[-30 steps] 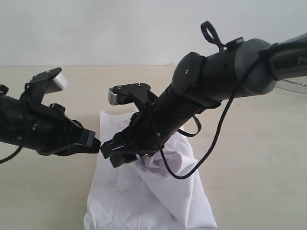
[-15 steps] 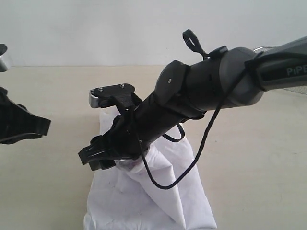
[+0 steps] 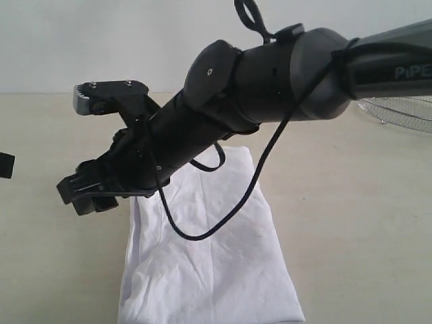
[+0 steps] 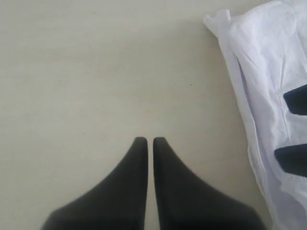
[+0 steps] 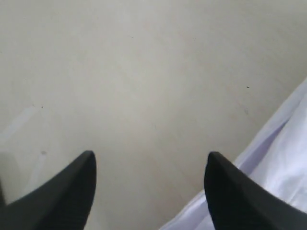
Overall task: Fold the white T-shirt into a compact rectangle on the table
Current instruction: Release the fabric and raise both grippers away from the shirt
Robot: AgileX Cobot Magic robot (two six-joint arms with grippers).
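Observation:
The white T-shirt lies flat on the table as a long folded strip, plain side up, with no lettering showing. My right arm reaches across it to the left. Its gripper is open just past the shirt's left edge, with nothing between its fingers. The right wrist view shows bare table between the spread fingers and the shirt's edge beside one of them. Only a sliver of my left gripper shows at the far left. It is shut over bare table, apart from the shirt.
A silver wire-mesh basket sits at the right, behind the right arm. The right arm's black cable hangs in a loop over the shirt. The right gripper's two dark fingertips show over the shirt in the left wrist view.
The right gripper has swung left off the shirt, and the bunched fold it was over now lies flat. The left arm has withdrawn to the left edge of view.

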